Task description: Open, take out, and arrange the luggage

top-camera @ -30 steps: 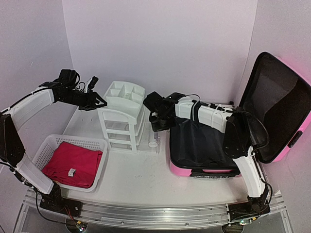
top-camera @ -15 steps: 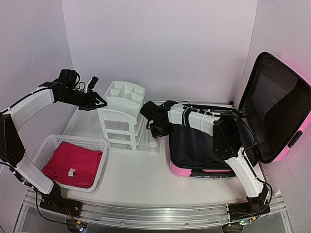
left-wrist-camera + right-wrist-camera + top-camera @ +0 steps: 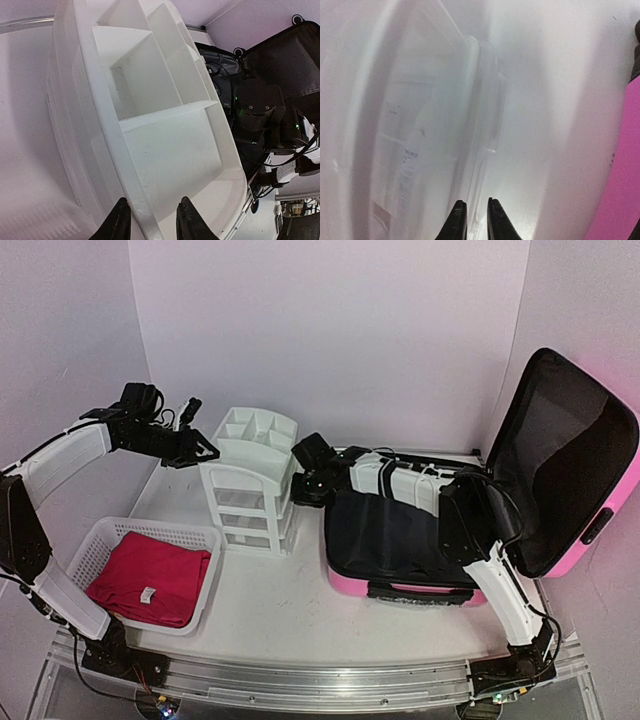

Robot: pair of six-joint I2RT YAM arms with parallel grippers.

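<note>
Change from one second earlier: the left fingers (image 3: 208,452) keep their position at the top left edge of the drawer organizer (image 3: 250,455). The right fingers (image 3: 300,488) have moved left and now sit just beside the organizer's right side. The luggage (image 3: 385,540) has shifted left. Its open base now lies close to the organizer, with the lid raised at the far right. The small white round item formerly in the organizer's pulled-out clear drawer is out of sight.

Surroundings: a white basket (image 3: 100,535) holding a red cloth (image 3: 150,575) sits at the near left. The right arm crosses the luggage base.

Left wrist view only: the left fingers stand part-way apart astride the organizer's rim; a clamp cannot be confirmed. Right wrist view only: the picture is blurred. The right fingers show a narrow gap and no clear hold.
</note>
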